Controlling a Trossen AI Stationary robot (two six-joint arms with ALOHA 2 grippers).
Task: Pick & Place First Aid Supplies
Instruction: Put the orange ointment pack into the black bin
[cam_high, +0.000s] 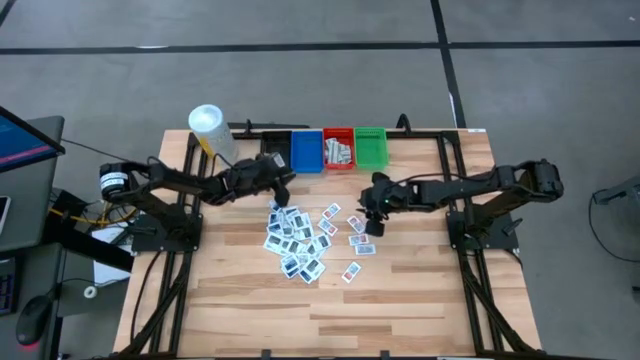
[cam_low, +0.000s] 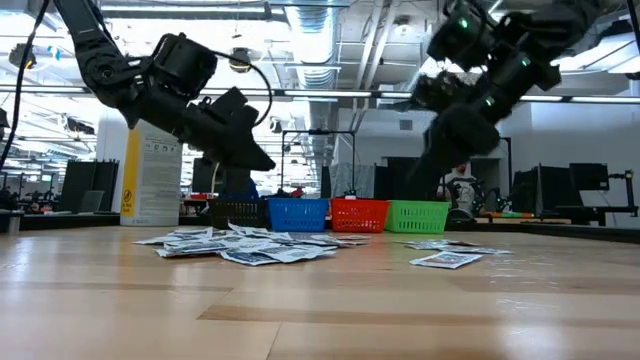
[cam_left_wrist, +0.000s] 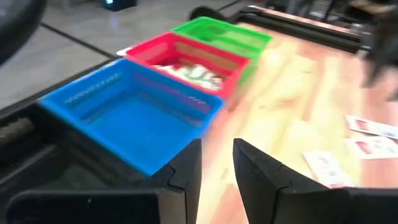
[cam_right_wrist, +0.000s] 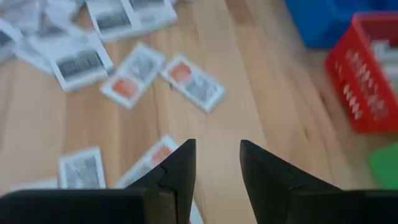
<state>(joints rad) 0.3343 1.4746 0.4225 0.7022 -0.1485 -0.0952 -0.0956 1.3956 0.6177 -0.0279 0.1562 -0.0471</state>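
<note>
Wood-topped table (cam_high: 400, 300) carries everything. Farthest left, at the back corner, stands a tall white cylindrical container with a white cap (cam_high: 209, 128). The left gripper (cam_high: 284, 185) hangs beside the small black plastic bin (cam_high: 272, 146) and the blue plastic bin (cam_high: 306, 150), at the back edge of the packet pile; in its wrist view the two dark fingers (cam_left_wrist: 186, 171) stand a little apart with nothing between them. Next in the row come the red plastic bin (cam_high: 338, 148), which already holds a few pale packets (cam_left_wrist: 194, 72), and the green plastic bin (cam_high: 370, 146).

Below the bins, in the table's middle, lie the first aid supplies (cam_high: 298, 240): many small flat rectangular packets, white with dark marks, heaped loosely, with a few red-marked ones scattered to the pile's right (cam_high: 358, 243).

The right gripper (cam_high: 374, 222) hovers above those scattered packets. Its fingers (cam_right_wrist: 177, 171) are parted by a narrow gap and grip nothing; the packets (cam_right_wrist: 193, 84) lie flat on the wood under it.
</note>
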